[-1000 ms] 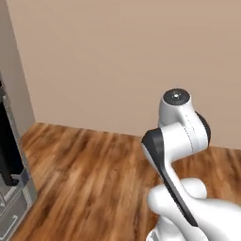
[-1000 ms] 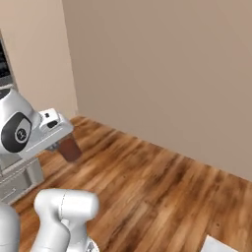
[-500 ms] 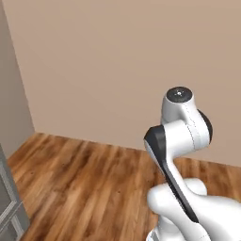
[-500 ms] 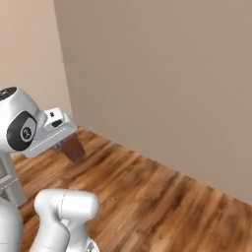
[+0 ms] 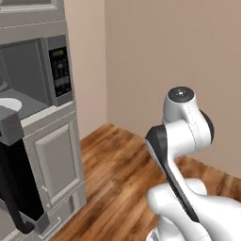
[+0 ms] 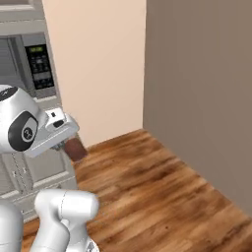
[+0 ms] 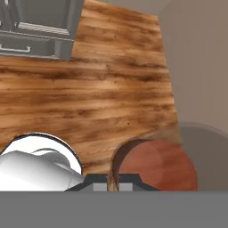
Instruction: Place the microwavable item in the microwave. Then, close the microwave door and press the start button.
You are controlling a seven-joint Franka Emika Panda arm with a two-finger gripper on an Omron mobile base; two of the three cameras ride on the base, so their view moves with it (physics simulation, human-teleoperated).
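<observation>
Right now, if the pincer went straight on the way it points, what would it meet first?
Probably the wooden floor. The pincer is shut on the cup and points down, and the hand view looks along it at bare planks, with the cabinet base off to one side. Depth is hard to judge.

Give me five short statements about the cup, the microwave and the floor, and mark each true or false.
1. The gripper holds the cup of red-brown contents. True.
2. The microwave has its door shut. False: the door is open and the grey cavity shows.
3. The cup sits on the turntable. False: it is held above the floor.
4. The button panel is on the microwave's right. True.
5. The floor is tiled. False: it is wood.
</observation>
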